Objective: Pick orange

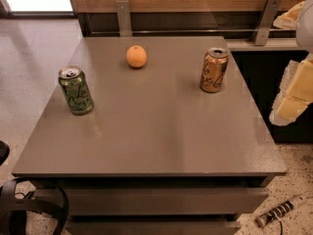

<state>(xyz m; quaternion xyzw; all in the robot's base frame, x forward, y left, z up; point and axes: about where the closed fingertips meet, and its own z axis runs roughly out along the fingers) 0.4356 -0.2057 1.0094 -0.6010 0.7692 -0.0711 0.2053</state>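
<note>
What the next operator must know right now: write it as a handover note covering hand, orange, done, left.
Hand: at the view's right edge, beyond the table's right side, far from the orange.
Orange: on the table near the back, left of centre, standing free; green can front left of it, copper can to its right.
Done: nothing, orange not grasped.
Left: reach over, grip the orange, lift it; likely avoid the copper can on the way.

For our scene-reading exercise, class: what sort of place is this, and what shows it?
Probably an office or lab test area: a plain grey table holding an orange, a green drink can and a copper-orange drink can; speckled hard floor; the robot's gripper beside the table's right edge.
</note>
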